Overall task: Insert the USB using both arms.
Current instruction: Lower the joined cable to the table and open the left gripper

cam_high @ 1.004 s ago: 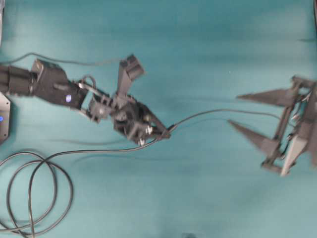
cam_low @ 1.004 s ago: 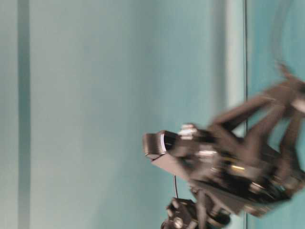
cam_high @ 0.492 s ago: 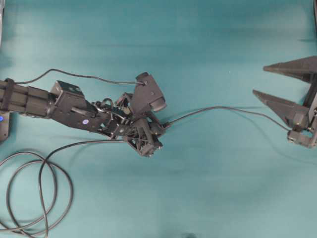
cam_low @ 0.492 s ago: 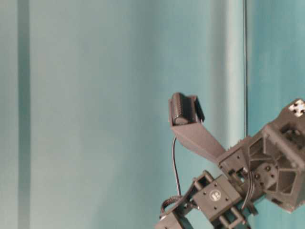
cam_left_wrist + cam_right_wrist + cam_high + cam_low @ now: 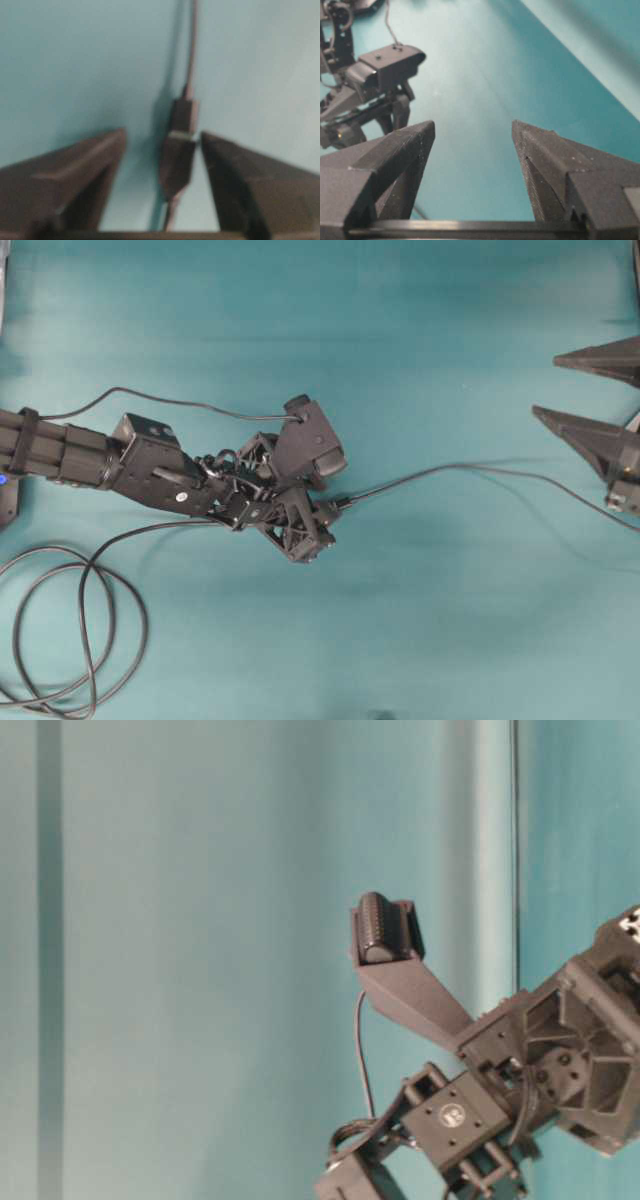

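- Left gripper (image 5: pixel 161 145): its fingers stand apart on either side of the joined cable ends and clamp nothing. You judge the insertion done; lift straight up so neither finger drags the joint.
- USB (image 5: pixel 183 119): it lies on the teal table (image 5: pixel 75 60), mated to the socket end (image 5: pixel 176 162) between the left fingers, a thin silvery line showing at the seam. Check that seam for a gap before you leave it.
- Thin cable (image 5: pixel 450 472): it runs from the plug off toward the right edge. Keep clear of it.
- Looped cable (image 5: pixel 70 630): coiled at the lower left.
- Right gripper (image 5: pixel 590 395): fingers wide apart, empty, well off at the right edge.
- Writing: no brand or label that you can read; a small round mark on the left arm's bracket is too small to make out.
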Action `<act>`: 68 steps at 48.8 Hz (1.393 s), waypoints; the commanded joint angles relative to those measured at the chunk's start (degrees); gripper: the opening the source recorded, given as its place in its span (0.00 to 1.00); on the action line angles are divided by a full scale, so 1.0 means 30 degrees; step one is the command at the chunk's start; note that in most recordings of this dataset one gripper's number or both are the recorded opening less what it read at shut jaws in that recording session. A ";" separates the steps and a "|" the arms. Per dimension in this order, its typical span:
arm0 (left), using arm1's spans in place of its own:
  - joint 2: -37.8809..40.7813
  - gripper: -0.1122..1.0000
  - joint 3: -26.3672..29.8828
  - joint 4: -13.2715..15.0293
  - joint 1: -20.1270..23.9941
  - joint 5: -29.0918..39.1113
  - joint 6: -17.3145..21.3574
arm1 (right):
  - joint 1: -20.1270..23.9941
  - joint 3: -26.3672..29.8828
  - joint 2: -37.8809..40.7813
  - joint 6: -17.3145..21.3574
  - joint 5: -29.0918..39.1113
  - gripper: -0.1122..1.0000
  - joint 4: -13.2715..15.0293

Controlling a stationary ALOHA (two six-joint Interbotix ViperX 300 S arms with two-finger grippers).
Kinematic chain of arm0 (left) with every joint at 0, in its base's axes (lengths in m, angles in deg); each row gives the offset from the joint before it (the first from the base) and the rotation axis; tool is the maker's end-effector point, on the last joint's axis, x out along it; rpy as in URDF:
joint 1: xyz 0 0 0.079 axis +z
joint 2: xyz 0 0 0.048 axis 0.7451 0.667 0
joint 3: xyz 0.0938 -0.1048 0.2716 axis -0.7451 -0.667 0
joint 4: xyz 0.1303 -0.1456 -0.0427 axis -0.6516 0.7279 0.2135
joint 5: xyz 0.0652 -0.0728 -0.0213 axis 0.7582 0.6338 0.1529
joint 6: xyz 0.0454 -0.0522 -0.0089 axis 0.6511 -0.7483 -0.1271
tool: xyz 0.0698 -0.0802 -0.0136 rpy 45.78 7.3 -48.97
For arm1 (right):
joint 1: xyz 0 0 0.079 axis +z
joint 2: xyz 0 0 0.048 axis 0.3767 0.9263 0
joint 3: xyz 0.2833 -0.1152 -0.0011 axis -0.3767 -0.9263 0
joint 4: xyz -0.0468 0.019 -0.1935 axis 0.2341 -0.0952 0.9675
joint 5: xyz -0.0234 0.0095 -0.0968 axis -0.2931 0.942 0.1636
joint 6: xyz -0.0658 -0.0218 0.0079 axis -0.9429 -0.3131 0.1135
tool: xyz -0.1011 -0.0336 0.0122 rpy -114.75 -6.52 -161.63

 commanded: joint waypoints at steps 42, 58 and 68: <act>-1.2480 0.86 -0.4512 0.0029 -0.2080 0.2549 0.2783 | 0.0000 -0.4834 -0.6592 0.1523 -0.2988 0.76 -0.0967; -1.9717 0.82 -0.7881 0.0029 -0.2051 0.2168 0.7266 | -0.0029 -0.5332 -0.6562 0.1553 -0.3457 0.76 -0.0234; -2.5313 0.77 -1.2012 0.0029 -0.1406 0.0938 1.0078 | -0.0029 -0.6270 -0.6562 0.1523 -0.3398 0.75 0.2227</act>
